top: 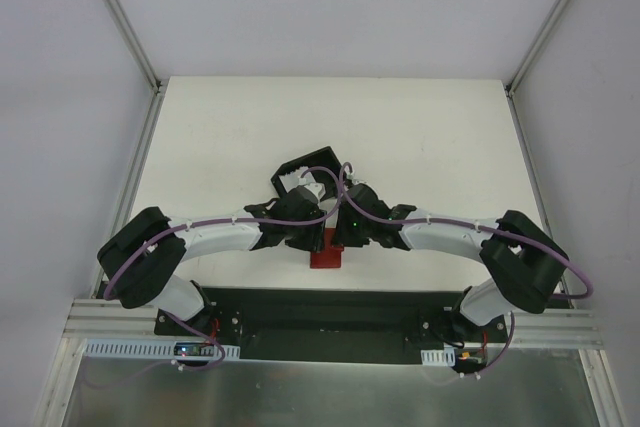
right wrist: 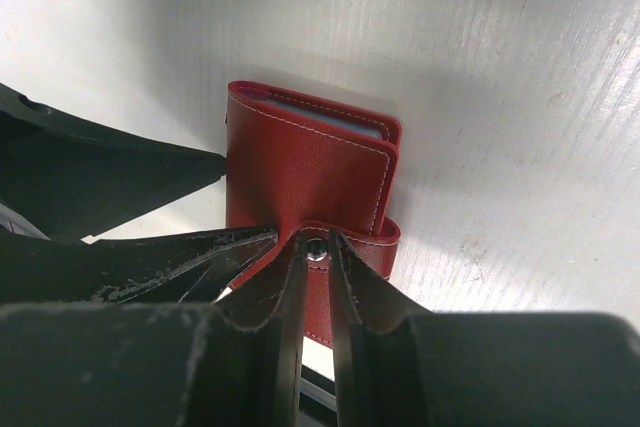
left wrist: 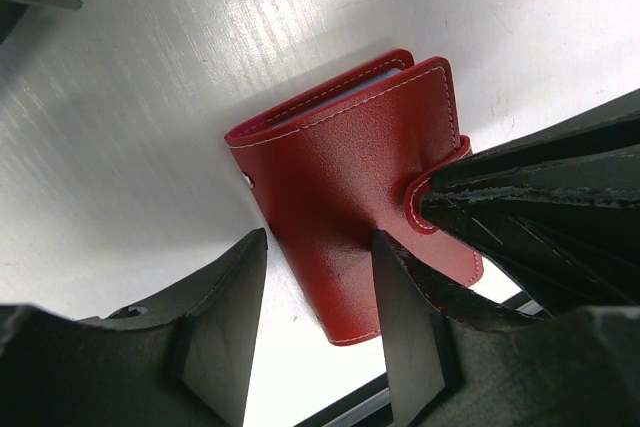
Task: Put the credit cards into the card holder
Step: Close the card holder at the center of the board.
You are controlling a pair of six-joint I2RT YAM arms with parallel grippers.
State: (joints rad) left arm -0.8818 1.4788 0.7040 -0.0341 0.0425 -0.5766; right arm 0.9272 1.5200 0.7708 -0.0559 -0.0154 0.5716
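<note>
The card holder point(left wrist: 350, 197) is a red wallet, folded shut and lying flat on the white table near the front edge point(top: 326, 259). My right gripper point(right wrist: 317, 259) is shut on its snap tab, with the metal snap point(right wrist: 317, 246) showing between the fingertips. The left gripper point(left wrist: 315, 332) is open around the wallet's near corner: its right finger point(left wrist: 405, 327) overlaps the cover and its left finger stands clear. A pale blue-grey layer point(right wrist: 335, 122) shows between the covers. I cannot tell whether it is a credit card or lining.
A black open-sided box point(top: 310, 169) stands just beyond the grippers, with white flat pieces point(top: 302, 185) inside, mostly hidden by the wrists. The black base plate point(top: 320, 317) runs along the table's near edge, right in front of the wallet.
</note>
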